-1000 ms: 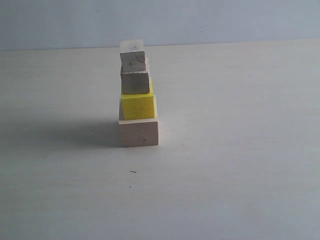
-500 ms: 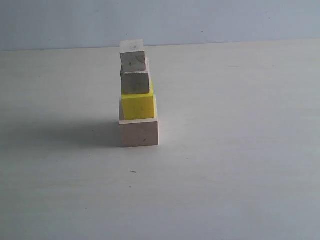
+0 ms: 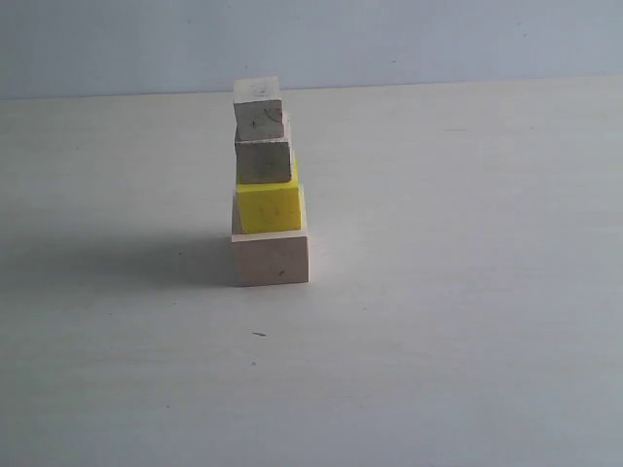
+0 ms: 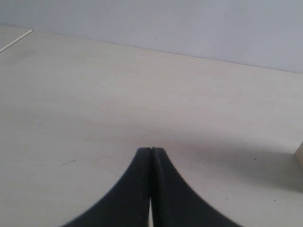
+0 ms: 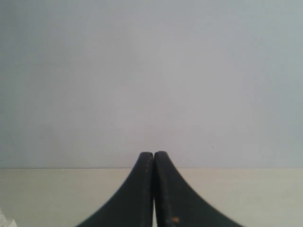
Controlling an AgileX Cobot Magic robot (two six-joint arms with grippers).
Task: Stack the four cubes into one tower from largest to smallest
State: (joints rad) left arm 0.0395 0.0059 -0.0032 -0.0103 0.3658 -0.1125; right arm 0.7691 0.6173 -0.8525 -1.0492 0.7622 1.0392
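The four cubes stand as one tower in the exterior view, left of centre on the table. A large pale wood cube [image 3: 271, 259] is at the bottom, with a yellow cube [image 3: 270, 206] on it. Above come a smaller wood cube [image 3: 263, 161] and the smallest wood cube [image 3: 259, 115] on top, set slightly askew. Neither arm shows in the exterior view. My left gripper [image 4: 150, 150] is shut with nothing in it, over bare table; a cube's corner [image 4: 299, 153] peeks in at the frame's edge. My right gripper [image 5: 154, 154] is shut and empty, facing the wall.
The pale table [image 3: 467, 292] stretches all round the tower, and a grey wall [image 3: 438, 39] rises behind its far edge. The tower casts a shadow [image 3: 127, 258] to the left. A small dark speck [image 3: 259, 334] lies in front of the tower.
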